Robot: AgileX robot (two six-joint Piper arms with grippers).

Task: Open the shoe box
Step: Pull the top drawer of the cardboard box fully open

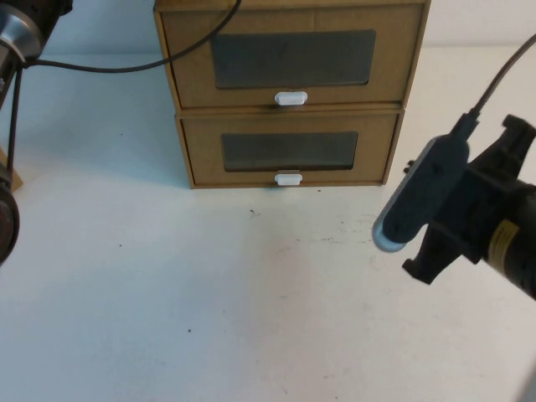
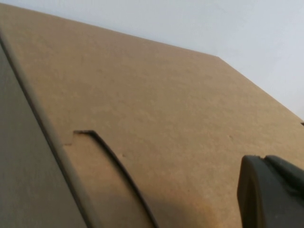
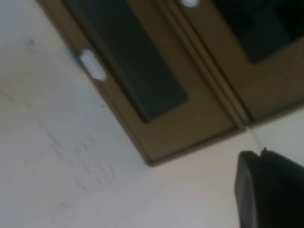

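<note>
- The shoe box (image 1: 201, 155) is brown cardboard with a drawer-like front, a dark window (image 1: 289, 151) and a small white handle (image 1: 288, 178) at the bottom middle. Its front is flush and closed.
- It stands at the middle of the far edge of the white desk (image 1: 209, 318). A second box (image 1: 188, 59) of the same make is stacked squarely on top, also closed, with its own white handle (image 1: 291, 98).
- The top of the upper box is cut off in the high view.
- The right tool (image 3: 273, 190) hangs over the right side of the desk, in front of the boxes and off their right corner, apart from both handles. It is closed and nothing shows in its grip.
- In the high view the right tool is largely hidden behind the grey wrist camera (image 1: 419, 197) and the black arm body.
- A yellow label (image 1: 502, 243) on the right arm carries print too small to read.
- The left tool (image 2: 273, 192) shows only as a dark corner in its wrist view, close over a flat brown cardboard panel (image 2: 156, 109) with a cut tab slit (image 2: 116, 166). Which box the panel belongs to cannot be told, nor how the left tool is set.
- The left arm (image 1: 17, 33) is cut off at the far left corner, and a black cable (image 1: 100, 65) runs from it to the upper box.
- Small dark specks dot the desk.
</note>
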